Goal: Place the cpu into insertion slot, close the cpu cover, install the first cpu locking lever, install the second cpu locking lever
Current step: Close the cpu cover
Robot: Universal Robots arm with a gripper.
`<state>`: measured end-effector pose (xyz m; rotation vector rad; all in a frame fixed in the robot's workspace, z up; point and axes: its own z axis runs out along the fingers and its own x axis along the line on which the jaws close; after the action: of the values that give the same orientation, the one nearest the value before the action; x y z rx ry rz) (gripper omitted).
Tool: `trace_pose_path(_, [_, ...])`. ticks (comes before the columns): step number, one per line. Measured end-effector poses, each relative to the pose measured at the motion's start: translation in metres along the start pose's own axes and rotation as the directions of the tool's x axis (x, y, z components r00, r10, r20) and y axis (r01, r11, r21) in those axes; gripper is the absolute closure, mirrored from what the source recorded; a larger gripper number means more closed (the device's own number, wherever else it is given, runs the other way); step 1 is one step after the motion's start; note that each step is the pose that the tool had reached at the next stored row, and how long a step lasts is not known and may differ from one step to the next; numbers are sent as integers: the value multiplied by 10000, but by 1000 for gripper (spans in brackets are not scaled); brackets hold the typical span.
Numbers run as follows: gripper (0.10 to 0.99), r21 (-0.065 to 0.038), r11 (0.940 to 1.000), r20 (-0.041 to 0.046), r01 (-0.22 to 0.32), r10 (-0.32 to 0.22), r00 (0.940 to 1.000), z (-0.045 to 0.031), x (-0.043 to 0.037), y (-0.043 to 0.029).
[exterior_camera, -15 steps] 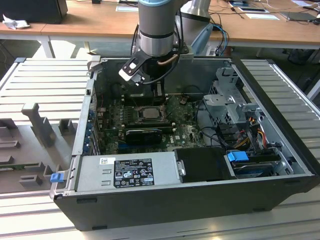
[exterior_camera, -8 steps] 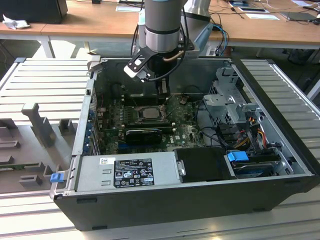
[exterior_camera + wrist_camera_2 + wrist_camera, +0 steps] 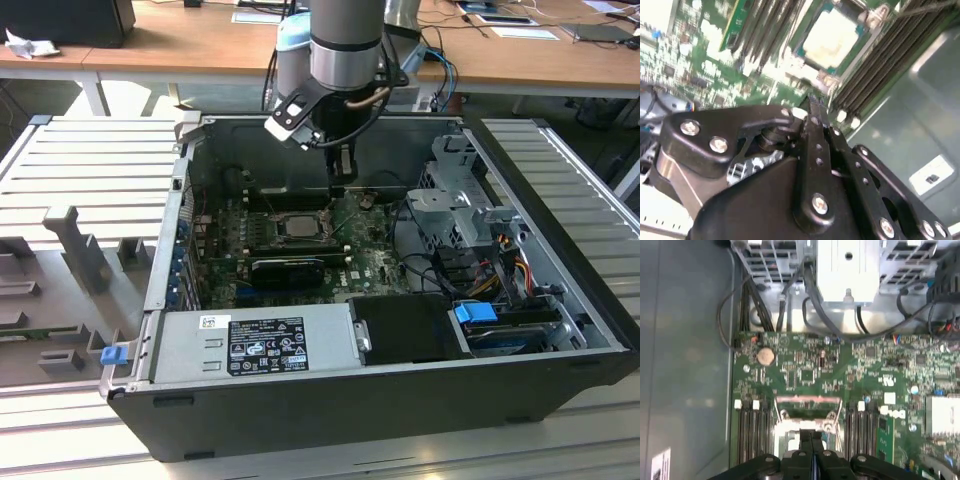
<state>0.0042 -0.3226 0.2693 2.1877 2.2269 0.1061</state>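
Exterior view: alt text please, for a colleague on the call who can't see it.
The gripper reaches down into an open computer case, its tips low over the green board, just to the exterior view's right of the insertion slot. The cpu lies in that slot.

the exterior view looks down into the computer case point(image 3: 330, 410) from afar; both wrist views closely face its motherboard point(image 3: 705, 65) point(image 3: 805, 360).

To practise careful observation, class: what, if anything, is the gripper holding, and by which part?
Nothing. The gripper has its fingers shut together with nothing between them; the cpu lies on the board, apart from the fingertips.
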Motion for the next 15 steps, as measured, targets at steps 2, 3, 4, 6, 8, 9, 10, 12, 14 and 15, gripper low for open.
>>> trace_pose_path(2, [980, 34, 10000, 1, 0, 0, 10000, 9, -2, 154])
trace_pose_path(3, [980, 37, 10000, 0, -1, 1, 10000, 12, -3, 195])
trace_pose_path(4, [980, 42, 10000, 1, -1, 1, 10000, 16, -5, 267])
trace_pose_path(6, [980, 43, 10000, -2, 30, -30, 10000, 24, -6, 357])
trace_pose_path(8, [980, 44, 10000, 3, 46, -46, 10000, 42, -8, 404])
trace_pose_path(9, [980, 45, 10000, 9, 47, -47, 10000, 59, -9, 411])
trace_pose_path(10, [980, 44, 10000, 9, 45, -45, 10000, 84, -9, 423])
trace_pose_path(12, [980, 44, 10000, 9, 45, -45, 10000, 112, -10, 454])
trace_pose_path(14, [980, 45, 10000, 9, 46, -46, 10000, 153, -12, 475])
trace_pose_path(15, [980, 47, 10000, 8, 45, -45, 10000, 188, -13, 474])
